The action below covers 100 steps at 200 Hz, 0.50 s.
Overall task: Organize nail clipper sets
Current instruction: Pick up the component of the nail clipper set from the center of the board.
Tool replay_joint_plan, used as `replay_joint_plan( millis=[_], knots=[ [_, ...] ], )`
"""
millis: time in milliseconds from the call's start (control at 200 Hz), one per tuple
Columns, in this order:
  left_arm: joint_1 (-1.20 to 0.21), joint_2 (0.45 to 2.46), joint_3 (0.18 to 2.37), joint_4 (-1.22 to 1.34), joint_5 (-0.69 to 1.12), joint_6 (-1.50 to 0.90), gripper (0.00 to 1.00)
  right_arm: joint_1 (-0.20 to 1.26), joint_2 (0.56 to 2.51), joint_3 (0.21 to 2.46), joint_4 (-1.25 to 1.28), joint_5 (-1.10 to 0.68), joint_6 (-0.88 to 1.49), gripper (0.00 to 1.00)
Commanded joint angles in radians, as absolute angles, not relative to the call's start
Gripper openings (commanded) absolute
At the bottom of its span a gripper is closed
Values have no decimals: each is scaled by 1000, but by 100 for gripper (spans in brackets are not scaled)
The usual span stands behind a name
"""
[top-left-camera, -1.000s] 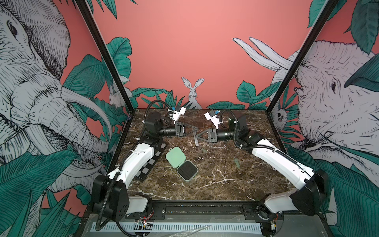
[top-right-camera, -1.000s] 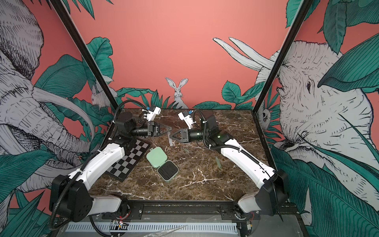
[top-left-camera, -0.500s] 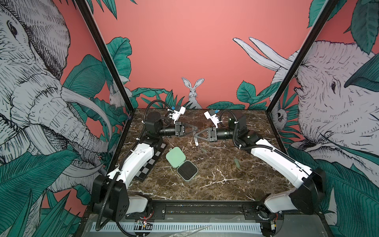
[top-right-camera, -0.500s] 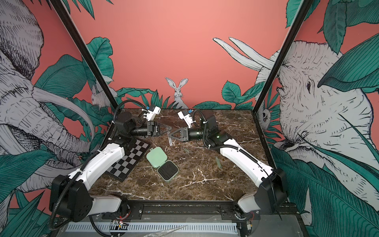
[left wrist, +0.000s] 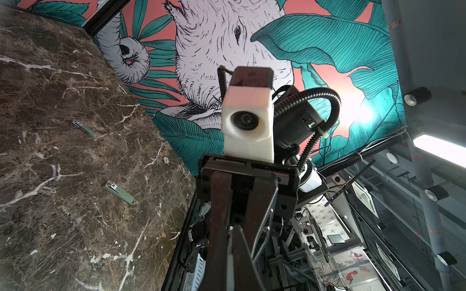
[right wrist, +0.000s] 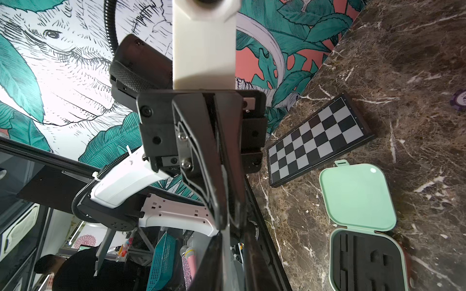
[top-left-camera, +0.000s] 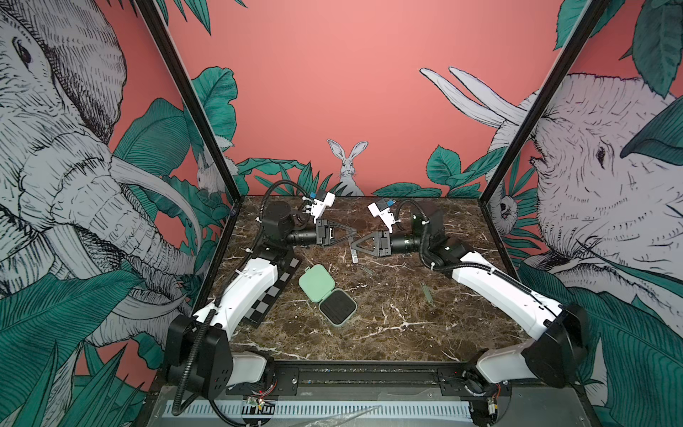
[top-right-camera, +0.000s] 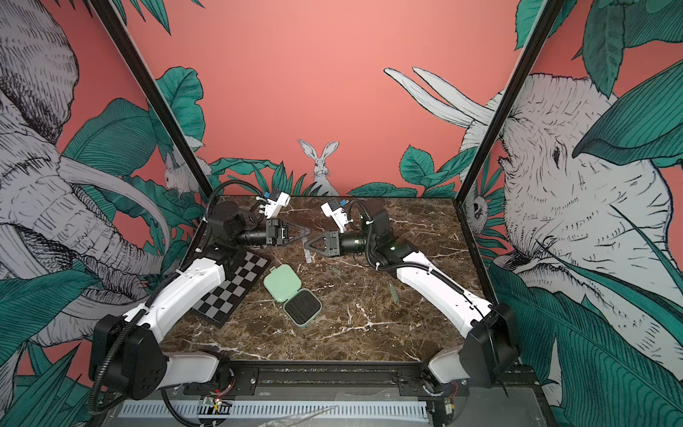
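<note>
Mint-green plastic case (top-left-camera: 316, 283), rounded-square and hinged, lies open near the middle of the brown marble tabletop (top-left-camera: 388, 332). Its lid is folded flat and its base sits nearer the front edge.

By my reading, your job is barely begun. The case is open, but the dark slotted insert (top-left-camera: 337, 308) in the base shows only empty cut-outs in the right wrist view. Three tools are out of the case and need seating, and after that the lid needs shutting.

The lid's inner face is plain and pale, with a small latch tab on its free edge. The base has a thin green rim around the black insert.

Beyond the case and apart from it, a short grey-green nail clipper (top-left-camera: 366, 269) lies on the marble. A longer grey-green nail clipper (top-left-camera: 427, 292) lies well apart, towards the right arm's side. A thin grey metal tool (top-left-camera: 354, 255) hangs in the air behind the case, clear of the table.

Above that tool the two claws point at each other, almost tip to tip. The left gripper (top-left-camera: 354, 233) has its fingers pressed together, with the top of the hanging tool held between them. The right gripper (top-left-camera: 352, 244) is part open and appears to be around the hanging tool without pinching it. The tips crowd closely, so treat that as a judgement.

A black-and-white checkered board (top-right-camera: 231, 284) lies flat under the left arm, just beside the lid and not touching it.
</note>
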<state>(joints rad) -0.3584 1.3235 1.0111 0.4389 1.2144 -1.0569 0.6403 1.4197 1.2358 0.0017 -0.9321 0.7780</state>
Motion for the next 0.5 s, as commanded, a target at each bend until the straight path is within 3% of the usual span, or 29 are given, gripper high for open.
replay_joint_plan(
  millis=[0, 495],
  knots=[
    [-362, 1302, 1022, 451, 1238, -1063, 0, 629, 1386, 1224, 48, -934, 779, 16],
    [-362, 1301, 1022, 447, 1234, -1063, 0, 627, 1381, 1211, 106, -960, 822, 6]
  ],
)
